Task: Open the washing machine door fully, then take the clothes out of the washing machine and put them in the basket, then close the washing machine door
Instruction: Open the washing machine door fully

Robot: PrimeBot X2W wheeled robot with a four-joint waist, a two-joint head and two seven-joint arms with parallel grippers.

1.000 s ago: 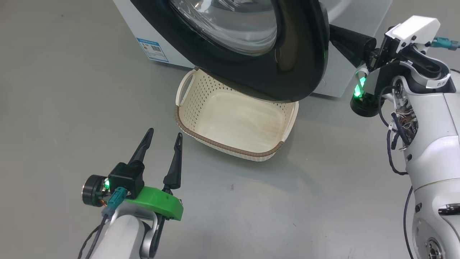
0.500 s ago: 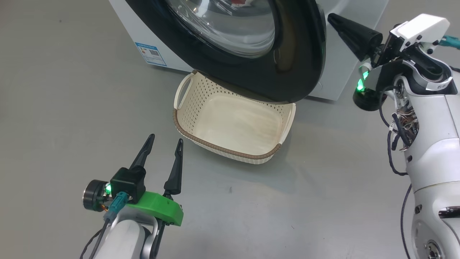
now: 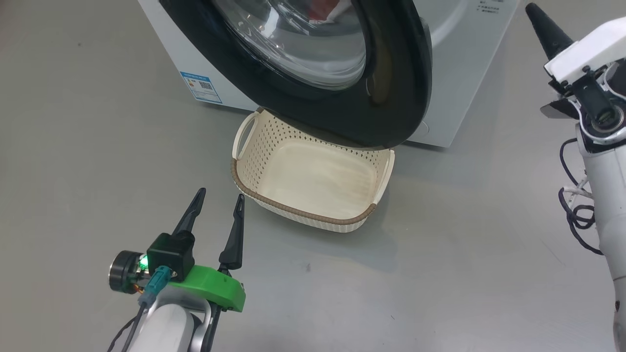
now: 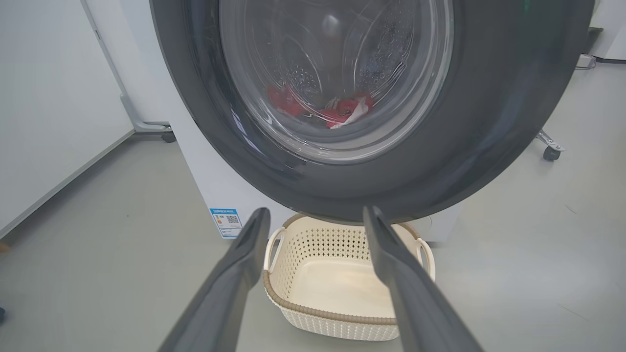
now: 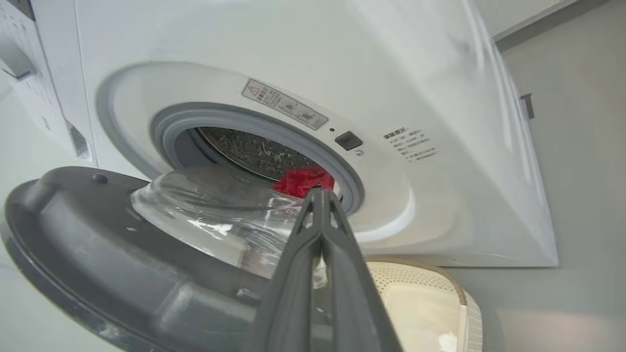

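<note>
The washing machine [image 3: 459, 63] stands white and bulky on the floor [image 3: 98, 146], its mouth uncovered. The washing machine door [image 3: 396, 102] is swung out on its left-hand hinge, the black rim hanging over the back edge of the basket [image 3: 303, 215], which sits empty on the floor just in front of the machine. I'd say the door is open wide but perhaps not to its stop.

The clothes [image 5: 303, 181], red with a little white, lie low inside the drum. They are straight ahead of the right jaws, which are pressed together and point into the mouth past the door's free edge. The left jaws stand wide apart, low and near the basket, facing the door's outer glass, so the door is between them and the clothes. The right arm looks better placed to reach in, going deep along the drum's axis.
</note>
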